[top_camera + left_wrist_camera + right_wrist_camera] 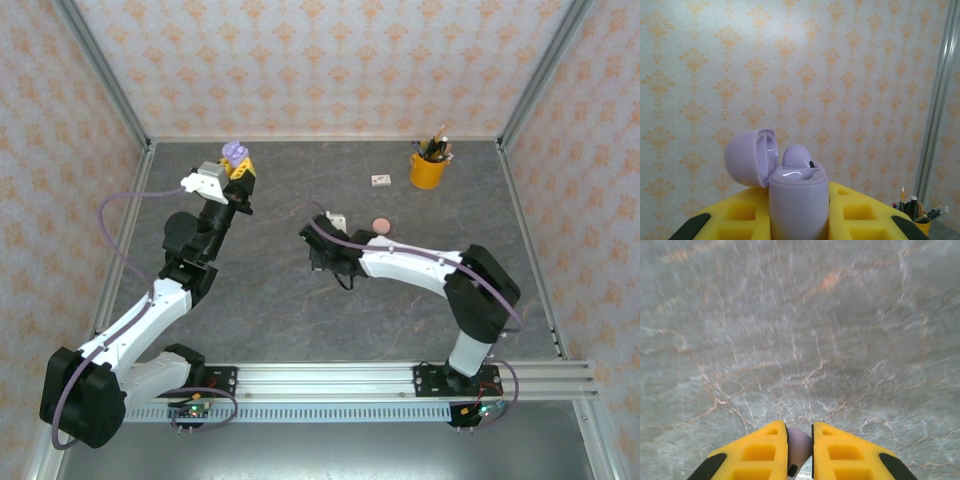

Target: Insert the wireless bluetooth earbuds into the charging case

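The left gripper, raised high, clamps the open case; the right gripper, low, pinches an earbud above the grey bench.

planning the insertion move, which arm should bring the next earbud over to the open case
Right arm: its jaws pinch a lilac earbud over the table, so it likely should travel. The left arm holds the open lilac case upright, lid swung back: better as the steady target.

We're in a robot test cell: 2 arms bolted to a rail, grey stone-look table, wallpapered panels in aluminium framing.
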Available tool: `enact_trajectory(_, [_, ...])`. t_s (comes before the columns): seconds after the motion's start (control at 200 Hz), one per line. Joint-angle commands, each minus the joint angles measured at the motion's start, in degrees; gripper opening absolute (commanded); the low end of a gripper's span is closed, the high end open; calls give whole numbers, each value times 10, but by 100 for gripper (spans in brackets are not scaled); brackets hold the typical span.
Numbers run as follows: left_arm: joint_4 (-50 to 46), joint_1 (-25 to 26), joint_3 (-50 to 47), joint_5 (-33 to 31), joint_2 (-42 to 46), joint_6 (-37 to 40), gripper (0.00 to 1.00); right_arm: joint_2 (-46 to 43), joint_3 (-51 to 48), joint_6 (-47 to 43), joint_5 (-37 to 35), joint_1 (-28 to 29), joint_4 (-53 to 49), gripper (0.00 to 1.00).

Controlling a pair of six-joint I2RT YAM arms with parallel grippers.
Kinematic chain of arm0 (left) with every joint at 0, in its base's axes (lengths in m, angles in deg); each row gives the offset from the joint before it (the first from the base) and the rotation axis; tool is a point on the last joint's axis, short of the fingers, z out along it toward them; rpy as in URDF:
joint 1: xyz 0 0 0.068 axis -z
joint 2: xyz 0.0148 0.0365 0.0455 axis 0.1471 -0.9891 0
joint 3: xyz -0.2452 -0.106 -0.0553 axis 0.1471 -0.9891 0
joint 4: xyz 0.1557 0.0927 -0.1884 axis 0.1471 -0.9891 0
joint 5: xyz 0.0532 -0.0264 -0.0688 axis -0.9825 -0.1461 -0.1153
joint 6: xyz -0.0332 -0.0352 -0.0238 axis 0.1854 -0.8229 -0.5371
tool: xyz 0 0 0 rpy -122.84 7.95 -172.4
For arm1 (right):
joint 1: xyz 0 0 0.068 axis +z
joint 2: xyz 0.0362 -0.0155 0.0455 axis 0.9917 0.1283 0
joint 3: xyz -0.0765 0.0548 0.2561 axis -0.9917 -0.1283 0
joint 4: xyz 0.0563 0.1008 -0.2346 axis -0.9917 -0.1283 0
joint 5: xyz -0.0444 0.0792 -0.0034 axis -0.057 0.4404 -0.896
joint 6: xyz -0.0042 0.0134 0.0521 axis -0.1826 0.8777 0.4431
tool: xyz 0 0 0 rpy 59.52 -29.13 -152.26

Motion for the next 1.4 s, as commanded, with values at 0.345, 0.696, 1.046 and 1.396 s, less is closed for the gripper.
enact_trajectory(0.345, [6,14,-7,151,-35,15,0,-168,21,-81,-52,-56,20,15])
enact_trajectory(0.696, [-6,50,12,213,-88,64,0,-222,99,-142,-48,-70,31,16])
enact_trajectory(1.046, [-19,77,57,264,-133,93,0,-233,152,-171,-3,-69,62,16])
enact_trajectory(1.396, [-6,87,97,291,-155,84,0,-257,114,-212,80,-69,136,16])
